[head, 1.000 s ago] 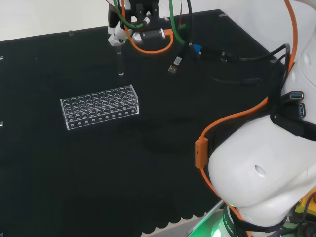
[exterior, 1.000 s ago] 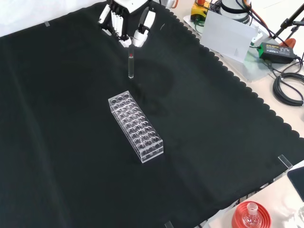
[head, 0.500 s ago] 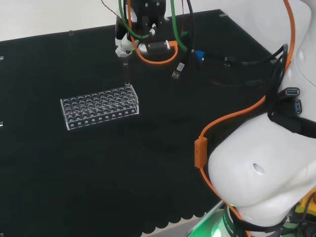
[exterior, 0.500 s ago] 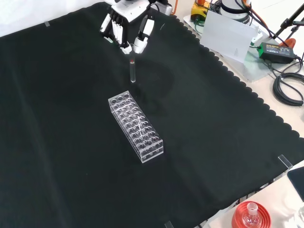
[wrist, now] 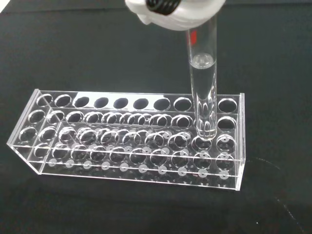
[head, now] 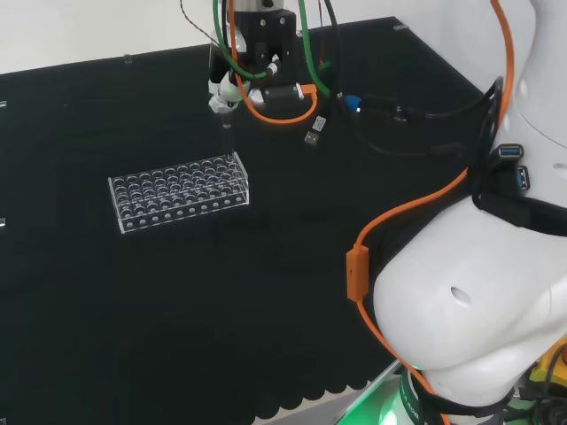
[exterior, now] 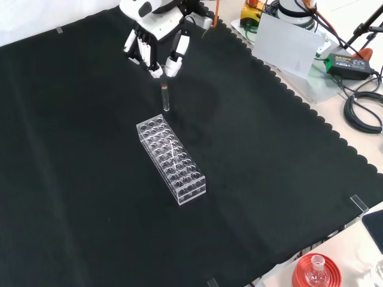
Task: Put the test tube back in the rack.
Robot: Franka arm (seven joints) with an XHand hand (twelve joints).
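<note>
The hand (exterior: 157,52) has carried the test tube (exterior: 166,98) down and closer to the clear rack (exterior: 171,158); its fingers pinch the tube's top, holding it upright. In the wrist view the test tube's (wrist: 203,92) rounded bottom hangs just above a hole near the end of the rack (wrist: 131,139). From the front, the hand sits at twelve o'clock of the rack on the black cloth (exterior: 269,179).

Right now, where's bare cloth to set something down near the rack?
In the front view, bare cloth lies left of the rack, and more right of it toward the scalloped edge. It is crowded at the rack's far end, where the hand holds the test tube.
</note>
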